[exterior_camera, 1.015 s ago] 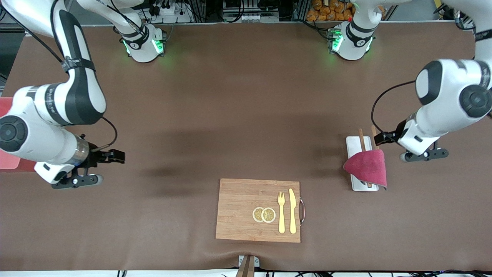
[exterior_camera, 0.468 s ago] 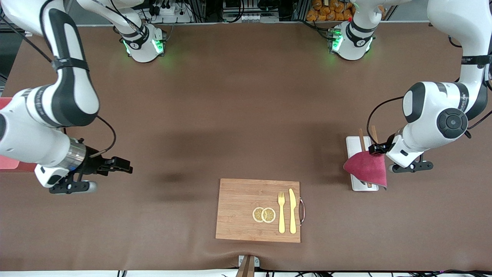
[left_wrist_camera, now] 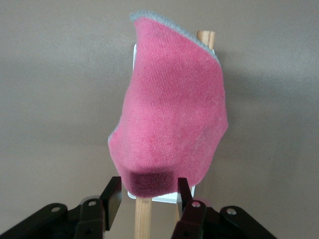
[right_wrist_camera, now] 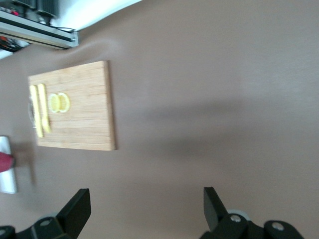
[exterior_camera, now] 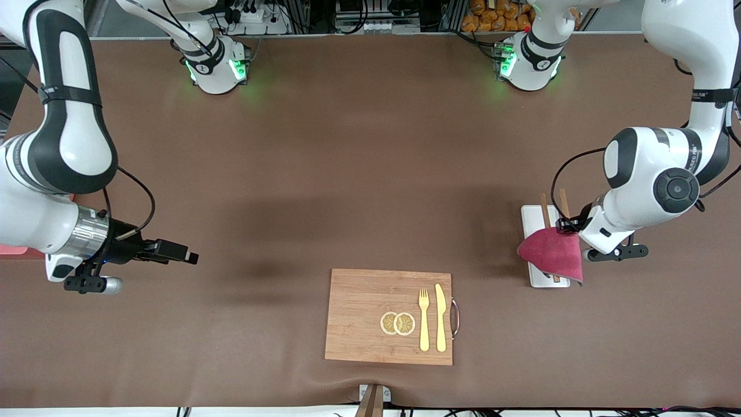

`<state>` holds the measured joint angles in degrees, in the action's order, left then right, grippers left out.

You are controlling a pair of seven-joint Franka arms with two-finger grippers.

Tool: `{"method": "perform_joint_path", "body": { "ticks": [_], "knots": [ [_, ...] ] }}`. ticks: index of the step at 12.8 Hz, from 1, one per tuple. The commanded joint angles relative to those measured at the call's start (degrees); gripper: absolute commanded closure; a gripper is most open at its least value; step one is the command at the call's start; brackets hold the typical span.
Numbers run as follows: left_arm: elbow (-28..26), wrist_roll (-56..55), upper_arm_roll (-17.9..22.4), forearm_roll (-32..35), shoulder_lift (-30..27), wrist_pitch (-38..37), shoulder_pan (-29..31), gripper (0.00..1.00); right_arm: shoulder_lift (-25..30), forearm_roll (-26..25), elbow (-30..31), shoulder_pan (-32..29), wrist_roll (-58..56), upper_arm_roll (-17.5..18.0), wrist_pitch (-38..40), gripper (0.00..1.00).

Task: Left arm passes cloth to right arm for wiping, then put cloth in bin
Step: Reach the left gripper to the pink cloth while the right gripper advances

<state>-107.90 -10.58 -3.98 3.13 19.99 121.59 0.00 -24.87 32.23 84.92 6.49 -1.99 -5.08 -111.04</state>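
Nearest on the counter (exterior_camera: 347,174) lies the wooden board (exterior_camera: 370,315), farther off the cloth (exterior_camera: 553,253) drapes over sticks on a white tray (exterior_camera: 529,217), raised so the left gripper (left_wrist_camera: 146,195), half-closed around its edge, can pinch it, while the right gripper (right_wrist_camera: 144,209) waits released over bare counter near its own end

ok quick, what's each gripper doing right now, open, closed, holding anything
Left gripper: fingers either side of the cloth's edge, not clamped; cannot tell if it grips.
Right gripper: open, holding nothing, over bare table.

cloth (exterior_camera: 553,255) hides most of white tray (exterior_camera: 534,217) | bin (exterior_camera: 11,250) edge-cut, perhaps arm-covered
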Motion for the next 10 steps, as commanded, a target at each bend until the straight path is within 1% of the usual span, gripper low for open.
{"method": "perform_joint_path", "body": {
  "ticks": [1,2,3,5,6,9,10],
  "knots": [
    [1.37,-0.32,0.02,1.09,1.10,0.23,0.00,0.51,-0.88,2.39,-0.81,-0.60,2.78,0.25,0.56,0.00],
    [1.37,-0.32,0.02,1.09,1.19,0.23,0.00,0.54,-1.49,2.48,-0.89,-0.16,2.87,0.34,0.30,0.00],
    [1.37,-0.32,0.02,1.09,1.19,0.23,0.00,0.59,-2.19,2.57,-0.89,0.36,2.96,0.34,-0.75,0.00],
    [1.37,-0.32,0.02,1.09,1.19,0.23,-0.09,0.79,-2.37,3.79,-1.07,1.59,3.22,0.34,-2.16,0.00],
    [1.37,-0.32,0.02,1.09,1.19,0.23,-0.09,0.82,-2.20,4.06,-1.07,2.03,3.22,0.34,-2.16,0.00],
    [1.81,-0.32,0.02,1.09,1.80,0.23,-0.09,0.82,-2.28,4.15,-1.07,1.60,2.61,0.34,-2.25,0.00],
    [1.81,-0.32,0.02,1.09,1.80,0.23,-0.09,0.84,-2.29,4.15,-1.07,1.95,2.52,0.34,-2.25,0.00]
  ]
}}
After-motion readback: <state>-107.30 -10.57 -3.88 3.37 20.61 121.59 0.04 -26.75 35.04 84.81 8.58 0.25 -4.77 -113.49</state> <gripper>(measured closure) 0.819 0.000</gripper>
